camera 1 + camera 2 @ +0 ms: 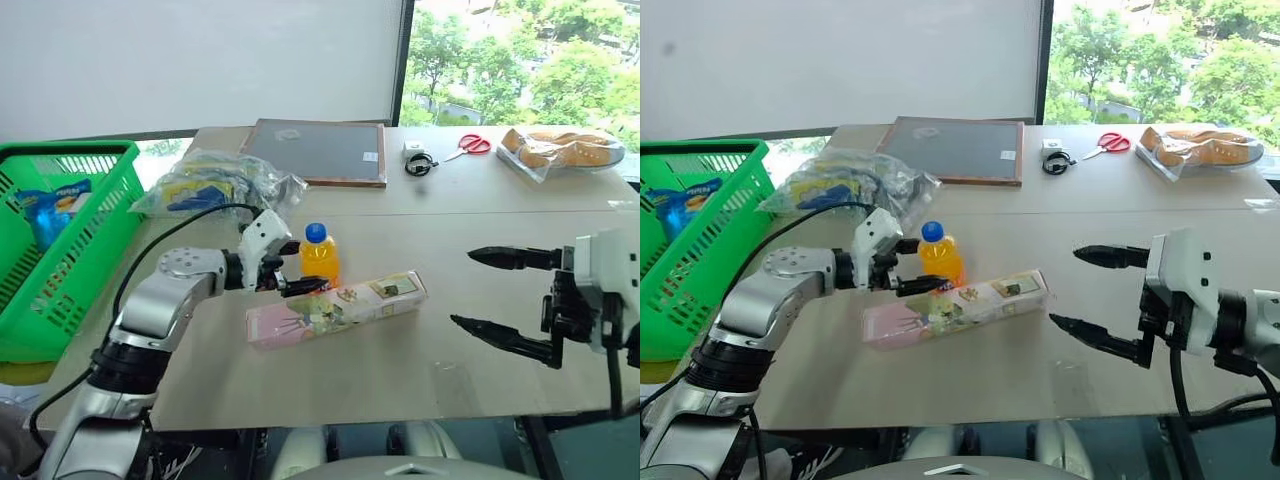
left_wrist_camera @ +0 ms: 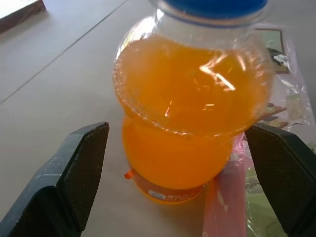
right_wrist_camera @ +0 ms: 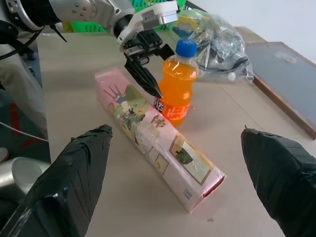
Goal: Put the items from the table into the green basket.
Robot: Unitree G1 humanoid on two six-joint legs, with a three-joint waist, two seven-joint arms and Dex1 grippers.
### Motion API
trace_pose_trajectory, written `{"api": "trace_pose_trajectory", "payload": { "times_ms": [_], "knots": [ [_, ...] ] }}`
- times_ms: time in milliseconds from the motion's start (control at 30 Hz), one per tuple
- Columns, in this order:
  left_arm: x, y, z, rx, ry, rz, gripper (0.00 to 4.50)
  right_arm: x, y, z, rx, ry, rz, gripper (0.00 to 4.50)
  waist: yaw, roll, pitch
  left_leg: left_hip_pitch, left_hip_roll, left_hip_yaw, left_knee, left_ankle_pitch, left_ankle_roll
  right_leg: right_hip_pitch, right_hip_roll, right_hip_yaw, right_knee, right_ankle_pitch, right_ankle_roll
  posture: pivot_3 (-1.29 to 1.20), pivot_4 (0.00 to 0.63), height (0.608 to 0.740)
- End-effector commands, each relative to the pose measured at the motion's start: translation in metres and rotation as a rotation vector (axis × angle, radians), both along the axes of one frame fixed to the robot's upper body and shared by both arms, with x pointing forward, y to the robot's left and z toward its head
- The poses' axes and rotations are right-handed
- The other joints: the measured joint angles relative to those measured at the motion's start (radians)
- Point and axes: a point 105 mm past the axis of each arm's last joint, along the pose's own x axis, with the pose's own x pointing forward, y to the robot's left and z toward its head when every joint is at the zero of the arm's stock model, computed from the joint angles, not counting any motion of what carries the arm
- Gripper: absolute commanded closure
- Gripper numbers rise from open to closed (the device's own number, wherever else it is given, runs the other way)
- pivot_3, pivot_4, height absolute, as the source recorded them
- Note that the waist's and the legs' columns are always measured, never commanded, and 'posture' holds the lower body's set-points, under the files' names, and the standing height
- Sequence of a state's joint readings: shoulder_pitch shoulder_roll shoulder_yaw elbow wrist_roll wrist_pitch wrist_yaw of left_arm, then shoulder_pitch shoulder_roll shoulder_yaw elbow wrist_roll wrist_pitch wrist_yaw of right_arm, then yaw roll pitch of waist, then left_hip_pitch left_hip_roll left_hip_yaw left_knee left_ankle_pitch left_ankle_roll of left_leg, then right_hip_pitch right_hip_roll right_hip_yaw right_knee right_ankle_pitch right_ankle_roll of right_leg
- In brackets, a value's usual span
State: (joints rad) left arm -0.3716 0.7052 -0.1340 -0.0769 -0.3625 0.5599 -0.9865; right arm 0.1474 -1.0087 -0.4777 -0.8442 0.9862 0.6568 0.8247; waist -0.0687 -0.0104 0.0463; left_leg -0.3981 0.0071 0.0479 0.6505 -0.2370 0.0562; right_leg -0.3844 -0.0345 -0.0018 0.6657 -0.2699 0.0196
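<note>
Far left: green basket [image 1: 95, 215], beside the table [image 1: 400, 370], already holding a blue packet [image 1: 55, 205]. Next: crinkly bag [image 1: 215, 190], lying on the table behind my left arm. Next: left gripper [image 1: 290, 268], fingers spread wide and grasping nothing; the wrist view shows one finger [image 2: 81, 163] on each side of the bottle with a gap on both. Next: orange bottle [image 1: 319, 256], upright, blue cap up, straight ahead of those fingers and already between them. I judge a plain squeeze is all the coming move needs. Just in front: pink carton [image 1: 335, 308], lying flat, long axis running left to right, touching the bottle's base. Far right: right gripper [image 1: 505, 295], fingers apart, empty, well apart from all three items; the left arm is much nearer.
</note>
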Motion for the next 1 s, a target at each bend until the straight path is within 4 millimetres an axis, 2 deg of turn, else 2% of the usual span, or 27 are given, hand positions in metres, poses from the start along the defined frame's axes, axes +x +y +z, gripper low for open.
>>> {"api": "trace_pose_trajectory", "payload": {
  "times_ms": [33,67,100,200,333,433,533,600,667,767,867,1000],
  "knots": [
    [0.009,-0.005,0.005,0.014,-0.052,-0.009,0.02,-0.002,0.0,0.007,-0.015,-0.046,0.009,0.0,-0.003,0.0,0.0,0.0,0.0,0.0,0.0,0.0,0.0,0.0,0.0,0.0,0.0,0.0,0.0,-0.21,0.016,0.74],
    [0.009,-0.005,0.0,0.027,-0.051,-0.015,0.02,-0.002,0.0,0.007,-0.014,-0.047,0.009,0.0,-0.004,0.0,0.0,0.0,0.0,0.0,0.0,0.0,0.0,0.0,0.0,0.0,0.0,0.0,0.0,-0.21,0.016,0.74],
    [0.009,-0.005,-0.004,0.032,-0.05,-0.021,0.53,-0.002,0.001,0.007,-0.014,-0.05,0.007,0.0,-0.005,0.0,0.0,0.0,0.0,0.0,0.0,0.0,0.0,0.0,0.0,0.0,0.0,0.0,0.0,-0.21,0.016,0.74],
    [0.01,-0.005,-0.008,0.019,-0.046,-0.018,1.53,-0.002,0.001,0.006,-0.018,-0.054,0.005,0.0,-0.005,0.0,0.0,0.001,0.001,0.0,0.0,0.0,0.0,0.0,0.001,0.0,0.0,0.0,0.0,-0.22,0.014,0.74],
    [0.007,-0.005,0.002,-0.06,-0.074,-0.023,1.53,-0.003,0.002,0.005,-0.019,-0.052,0.007,0.0,-0.004,0.001,-0.001,0.001,0.001,0.0,0.0,0.0,0.0,0.001,0.001,0.0,0.0,0.0,0.0,-0.22,0.016,0.74],
    [0.022,0.009,0.037,-0.154,-0.187,0.105,1.53,-0.005,0.008,0.007,0.003,-0.063,0.035,0.0,-0.006,-0.001,0.0,0.001,0.001,0.0,0.0,0.0,0.0,0.001,0.001,0.001,0.0,0.0,0.0,-0.22,0.018,0.74],
    [0.05,0.045,0.081,-0.202,-0.377,0.368,1.53,-0.006,0.018,0.013,0.057,-0.085,0.083,0.0,-0.006,-0.003,0.002,0.001,0.002,-0.001,0.001,0.0,0.0,0.001,0.001,0.0,0.0,0.0,0.0,-0.2,0.016,0.74],
    [0.065,0.085,0.117,-0.234,-0.523,0.602,1.53,-0.003,0.026,0.018,0.093,-0.115,0.118,0.0,-0.008,-0.003,0.002,0.0,0.002,-0.001,0.001,0.0,0.0,0.001,0.002,-0.001,0.0,0.0,0.0,-0.18,0.012,0.74],
    [0.069,0.122,0.147,-0.245,-0.654,0.801,1.53,0.004,0.033,0.021,0.118,-0.152,0.136,0.0,-0.016,-0.005,0.001,0.0,0.003,-0.001,0.002,0.0,0.0,0.0,0.003,0.0,0.0,0.001,0.001,-0.15,0.007,0.74],
    [0.064,0.174,0.181,-0.224,-0.795,1.027,1.53,0.017,0.048,0.031,0.182,-0.206,0.165,0.0,-0.021,-0.006,0.0,0.0,0.003,0.0,0.001,0.0,0.0,0.0,0.003,0.001,0.0,0.001,0.001,-0.11,0.0,0.74],
    [0.055,0.223,0.193,-0.127,-0.842,1.205,1.53,0.024,0.063,0.041,0.222,-0.239,0.218,0.0,-0.015,-0.007,0.0,-0.001,0.002,0.0,0.001,-0.001,0.0,0.0,0.002,0.0,0.0,0.001,0.001,-0.08,0.0,0.74],
    [0.041,0.277,0.194,0.032,-0.846,1.348,1.53,0.035,0.079,0.055,0.265,-0.292,0.259,0.0,0.004,-0.01,-0.002,-0.002,0.002,0.0,0.0,0.0,0.0,-0.003,0.001,-0.001,0.001,0.001,0.001,-0.06,0.0,0.74]
  ]
}}
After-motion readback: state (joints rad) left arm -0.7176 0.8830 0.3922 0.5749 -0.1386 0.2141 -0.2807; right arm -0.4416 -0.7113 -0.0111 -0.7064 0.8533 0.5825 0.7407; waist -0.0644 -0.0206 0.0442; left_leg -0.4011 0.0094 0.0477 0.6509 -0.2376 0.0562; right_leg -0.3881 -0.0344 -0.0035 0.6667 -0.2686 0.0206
